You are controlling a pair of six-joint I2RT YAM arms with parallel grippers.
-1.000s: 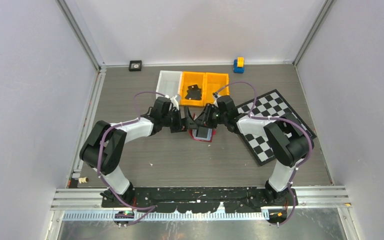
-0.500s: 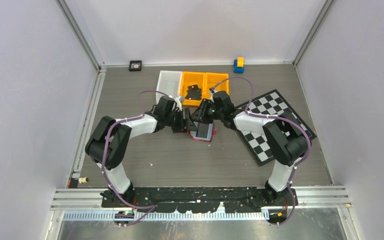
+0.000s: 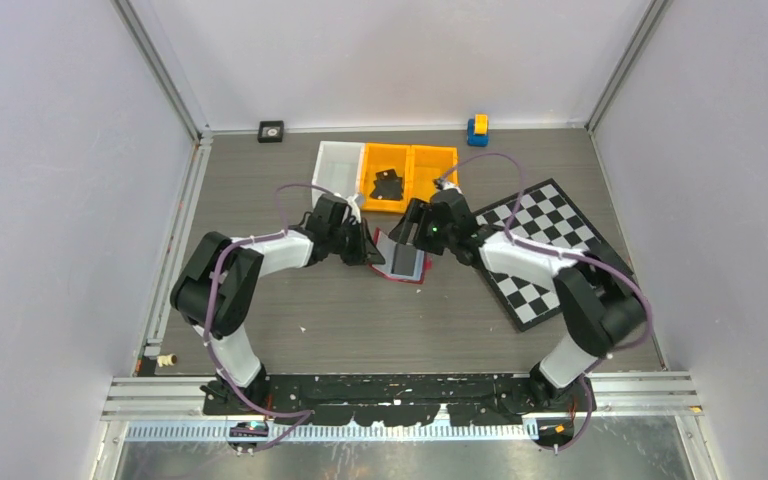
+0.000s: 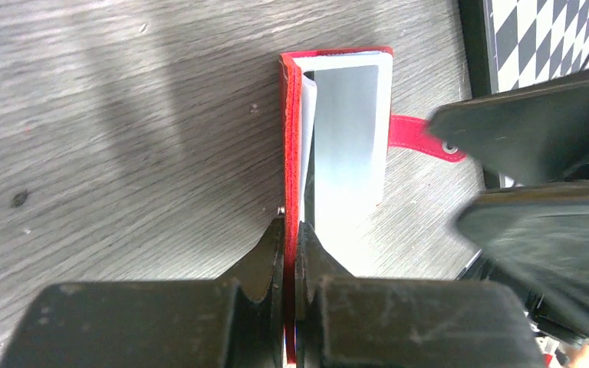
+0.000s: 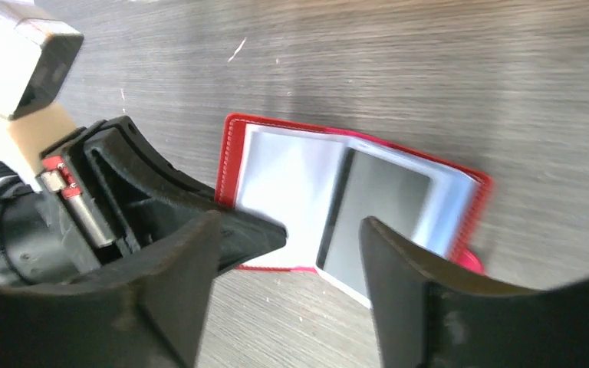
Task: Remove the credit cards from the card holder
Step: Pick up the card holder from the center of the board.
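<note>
The red card holder (image 3: pixel 405 266) lies open on the table between both arms. My left gripper (image 4: pixel 291 238) is shut on its left red cover (image 4: pixel 290 138), which stands on edge. Pale clear sleeves (image 4: pixel 345 146) fan out to the right of that cover, and the snap tab (image 4: pixel 418 138) points toward the right arm. Seen from above, the left gripper (image 3: pixel 368 246) meets the holder's left edge. My right gripper (image 5: pixel 287 224) hangs open just above the sleeves (image 5: pixel 291 180), with nothing between its fingers; from above it (image 3: pixel 409 230) sits at the holder's far side. A dark grey card shows in a sleeve.
Two orange bins (image 3: pixel 430 160) and a white bin (image 3: pixel 336 160) stand just behind the grippers; one orange bin holds dark pieces. A chequered board (image 3: pixel 550 230) lies to the right under the right arm. A blue and yellow block (image 3: pixel 477 128) sits at the back wall.
My left gripper has closed onto the card holder's left cover and stood it up. The right gripper has opened and let go, drawing slightly back to the right.
</note>
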